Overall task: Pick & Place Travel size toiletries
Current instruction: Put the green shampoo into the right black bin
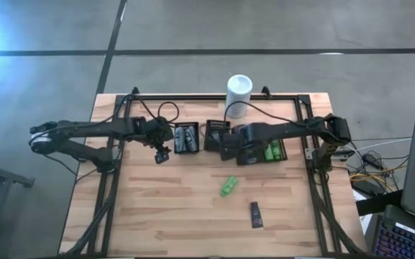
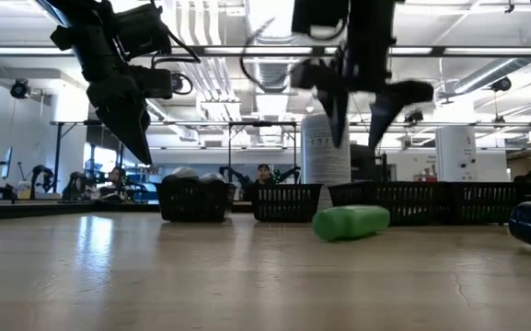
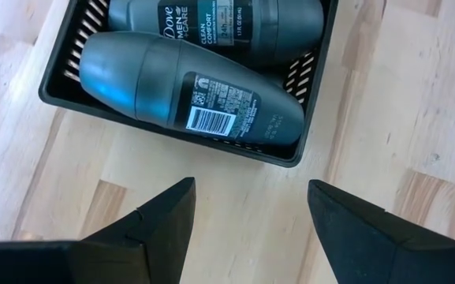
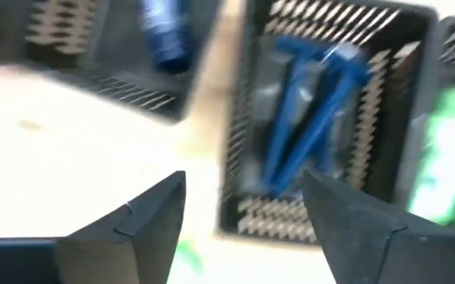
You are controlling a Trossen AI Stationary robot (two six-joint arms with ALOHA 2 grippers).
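Two grey oval bottles (image 3: 188, 87) lie in a black slotted tray (image 1: 186, 137). My left gripper (image 3: 247, 213) hangs open and empty just on the near side of that tray, above the table (image 1: 162, 153). My right gripper (image 4: 243, 205) is open and empty above the middle trays (image 1: 230, 147). Dark-blue razors (image 4: 310, 118) lie in the tray in front of it. Green bottles (image 1: 272, 152) lie in the tray to the right. One green bottle (image 1: 228, 186) lies on its side on the table, also in the low view (image 2: 351, 222). A black flat tube (image 1: 255, 214) lies nearer the front edge.
A tall white cylindrical container (image 1: 239, 91) stands at the back behind the row of trays. Another black tray (image 1: 215, 134) sits between the grey-bottle tray and the razor tray. Bare wood lies to the near left. A black frame (image 1: 193, 96) runs round the table's edges.
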